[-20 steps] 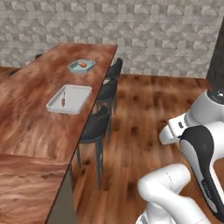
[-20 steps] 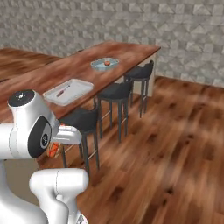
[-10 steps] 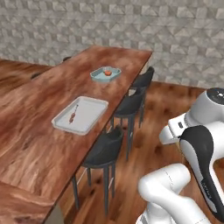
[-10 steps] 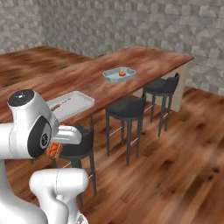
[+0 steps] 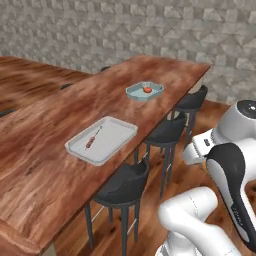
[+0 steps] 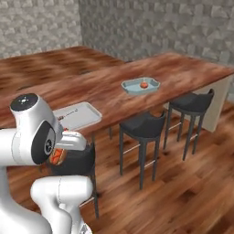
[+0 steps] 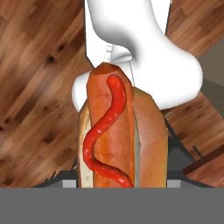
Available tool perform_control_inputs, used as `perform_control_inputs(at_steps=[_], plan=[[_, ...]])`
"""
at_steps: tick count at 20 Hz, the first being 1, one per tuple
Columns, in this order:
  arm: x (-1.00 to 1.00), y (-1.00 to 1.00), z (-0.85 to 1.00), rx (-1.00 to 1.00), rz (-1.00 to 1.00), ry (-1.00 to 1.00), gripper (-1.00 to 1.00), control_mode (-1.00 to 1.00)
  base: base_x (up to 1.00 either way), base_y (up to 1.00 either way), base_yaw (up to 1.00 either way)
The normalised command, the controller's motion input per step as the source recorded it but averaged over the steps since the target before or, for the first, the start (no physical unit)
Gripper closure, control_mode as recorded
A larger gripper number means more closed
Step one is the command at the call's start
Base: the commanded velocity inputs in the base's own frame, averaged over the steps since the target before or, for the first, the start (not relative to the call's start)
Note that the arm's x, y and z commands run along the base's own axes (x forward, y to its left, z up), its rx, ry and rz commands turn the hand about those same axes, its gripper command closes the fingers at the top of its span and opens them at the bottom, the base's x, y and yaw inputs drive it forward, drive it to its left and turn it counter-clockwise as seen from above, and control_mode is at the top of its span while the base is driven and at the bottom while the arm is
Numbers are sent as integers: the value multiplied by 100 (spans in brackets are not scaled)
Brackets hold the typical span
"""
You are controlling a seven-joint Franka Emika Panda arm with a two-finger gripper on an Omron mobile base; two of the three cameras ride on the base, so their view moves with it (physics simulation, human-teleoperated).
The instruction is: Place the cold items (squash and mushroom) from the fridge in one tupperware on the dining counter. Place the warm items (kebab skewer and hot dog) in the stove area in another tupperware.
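Observation:
A hot dog (image 7: 116,135) with a red ketchup squiggle rises lengthwise up the hand view, and my gripper (image 6: 61,153) is shut on it, tucked low against my own body; the hot dog (image 6: 56,157) shows as an orange patch there. On the dining counter (image 5: 45,165) lies a shallow white tupperware (image 5: 117,132) holding the kebab skewer (image 5: 93,138). Farther along sits a pale blue tupperware (image 5: 135,93) with a small orange-red item (image 5: 147,89) in it, too small to tell whether it is squash or mushroom. The same tupperwares show at the white one (image 6: 89,114) and the blue one (image 6: 132,87).
Three black bar stools (image 5: 125,185) (image 5: 167,132) (image 5: 192,100) line the counter's near edge. A grey stone wall (image 5: 150,30) runs behind. Open wood floor (image 6: 183,192) lies to the right of the stools.
The base has moved, so the whole scene has shifted: the counter and both tupperwares now sit nearer and more to the middle. The hot dog stays held.

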Motion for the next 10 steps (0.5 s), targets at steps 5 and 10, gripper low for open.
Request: perform_control_inputs(at_steps=[5, 10], plan=[[0, 0, 0, 0, 0, 0, 100, 100, 43, -1, 41], [0, 0, 0, 0, 0, 0, 100, 100, 65, -2, 40]])
